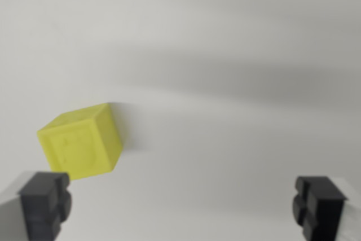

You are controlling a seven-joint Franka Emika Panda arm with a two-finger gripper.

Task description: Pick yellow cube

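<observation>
In the wrist view the step in hand looks like the approach: the yellow cube [80, 142] sits alone on the pale table [237, 38], not yet between the fingers and, as far as can be told, not touched by either. It lies toward the wrist view's left, just above the dark left fingertip [45, 204] and partly overlapping it in the picture, while the right fingertip [320, 206] is well apart from it, across the bottom of the frame.

The gripper [182, 205] is spread wide — both pads show at the lower corners with bare table between them, and nothing is held. The camera looks down on the surface at a slant, so the arm seems to hang above the table with the hand pointed downward and forward. The cube is turned at an angle to the line between the fingers, one corner facing the camera.

The next move, I judge, calls for a shift toward the wrist view's left to centre the cube in the gap — perhaps with a turn of the wrist to square the pads to its faces — then a descent and a close.
</observation>
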